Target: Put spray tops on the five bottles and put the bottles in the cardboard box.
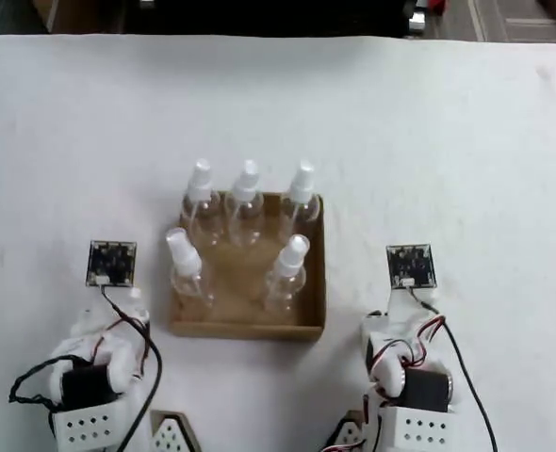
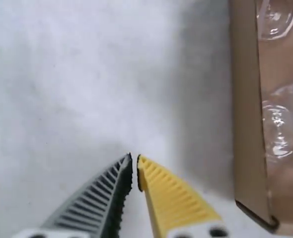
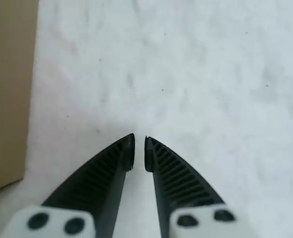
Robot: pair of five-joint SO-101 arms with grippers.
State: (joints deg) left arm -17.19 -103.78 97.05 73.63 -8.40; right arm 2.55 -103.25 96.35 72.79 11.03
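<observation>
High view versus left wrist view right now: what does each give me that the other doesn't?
High view, not the left wrist: all five bottles standing in the cardboard box, each with a spray top, and the left arm and right arm flanking it. Left wrist, not the high view: the left gripper, fingertips together above the table. Both: the table, the box's wall, clear bottles inside.

The bottles (image 1: pixel 245 222) are clear, their spray tops (image 1: pixel 248 178) white, the cardboard box (image 1: pixel 246 330) brown
</observation>
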